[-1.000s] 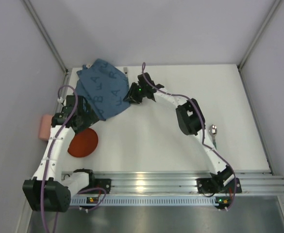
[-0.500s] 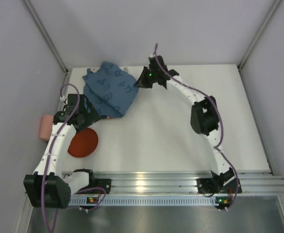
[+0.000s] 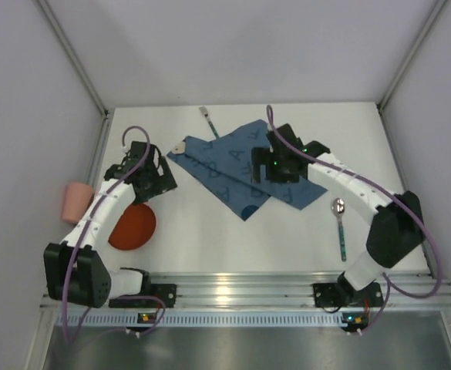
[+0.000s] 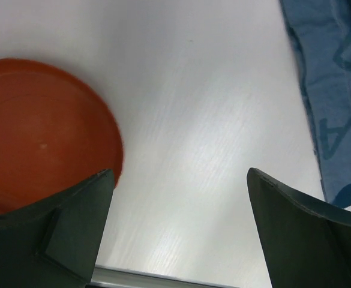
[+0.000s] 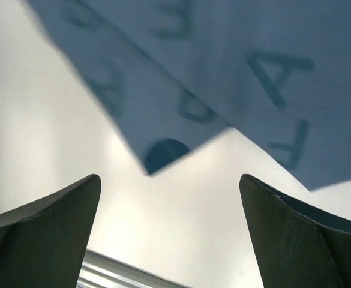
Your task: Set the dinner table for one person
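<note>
Top external: placemat spread on dinner table (bunched far-left before).

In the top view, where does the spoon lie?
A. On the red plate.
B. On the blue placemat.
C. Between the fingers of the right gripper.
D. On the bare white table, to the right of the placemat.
D: the spoon lies flat on the white table, just right of the blue placemat, and nothing holds it.
</note>
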Controlling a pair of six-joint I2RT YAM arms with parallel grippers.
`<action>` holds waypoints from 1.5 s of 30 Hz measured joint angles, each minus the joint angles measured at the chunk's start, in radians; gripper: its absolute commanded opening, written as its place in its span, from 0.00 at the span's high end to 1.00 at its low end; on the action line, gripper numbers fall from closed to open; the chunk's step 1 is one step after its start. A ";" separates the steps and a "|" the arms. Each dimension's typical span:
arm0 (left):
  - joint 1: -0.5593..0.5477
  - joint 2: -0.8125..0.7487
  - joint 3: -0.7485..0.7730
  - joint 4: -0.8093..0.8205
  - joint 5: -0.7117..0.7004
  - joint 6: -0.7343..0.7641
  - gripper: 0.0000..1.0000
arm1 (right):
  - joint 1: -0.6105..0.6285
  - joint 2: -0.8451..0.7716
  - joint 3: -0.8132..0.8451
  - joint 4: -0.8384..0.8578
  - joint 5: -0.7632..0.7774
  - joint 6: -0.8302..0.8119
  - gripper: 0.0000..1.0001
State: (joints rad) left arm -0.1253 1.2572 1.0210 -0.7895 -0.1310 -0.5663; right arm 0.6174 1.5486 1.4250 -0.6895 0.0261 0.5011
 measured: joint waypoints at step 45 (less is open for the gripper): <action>-0.635 0.806 0.525 0.072 0.056 -0.097 0.03 | -0.639 0.292 -0.040 -0.021 -0.123 -0.105 0.00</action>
State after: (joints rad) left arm -0.7601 2.0632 1.5455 -0.7170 -0.0753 -0.6632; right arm -0.0212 1.8404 1.3853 -0.7105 -0.0971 0.3965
